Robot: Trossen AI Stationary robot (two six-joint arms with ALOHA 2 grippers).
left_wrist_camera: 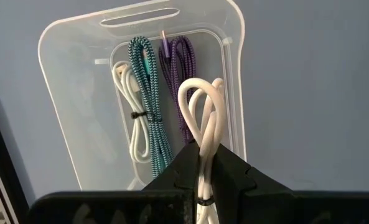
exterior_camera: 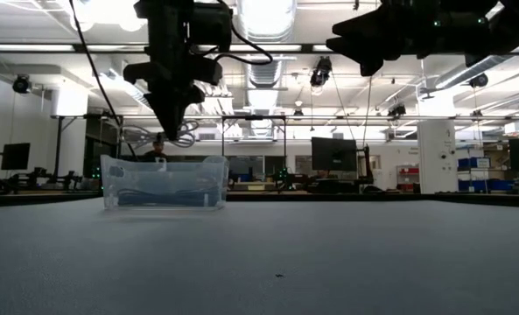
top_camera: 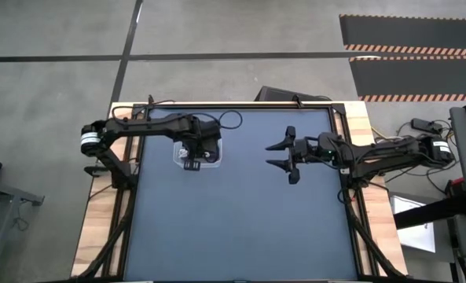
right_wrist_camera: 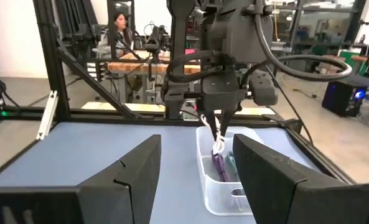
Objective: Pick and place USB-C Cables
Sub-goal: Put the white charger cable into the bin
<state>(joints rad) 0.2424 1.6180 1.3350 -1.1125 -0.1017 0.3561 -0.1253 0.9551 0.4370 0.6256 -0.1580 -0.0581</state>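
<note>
The left end effector (left_wrist_camera: 203,171) hangs directly above the clear rectangular plastic box (left_wrist_camera: 72,118), its two dark fingers clamped on a bundled white USB-C cable (left_wrist_camera: 204,115) whose looped end sticks out past the fingertips, toward the box floor. In the low view that end effector (exterior_camera: 173,118) sits above the box (exterior_camera: 164,182), with the cable's loops just over the rim, so the held bundle is not yet down inside.

Three more cables already lie in the box: a second white cable (left_wrist_camera: 129,115) nearest one long wall, a teal braided cable (left_wrist_camera: 148,99) beside it, and a purple braided cable (left_wrist_camera: 183,78) beside that. All three run lengthwise along the box's long axis, and the gripped cable hangs roughly in line with them, over the purple one and the free strip by the far long wall.

The move ahead looks to be a straight descent and release into the box.

The right end effector (top_camera: 284,156) waits well apart from the box over the dark tabletop (top_camera: 240,228), fingers partly open and holding nothing.
</note>
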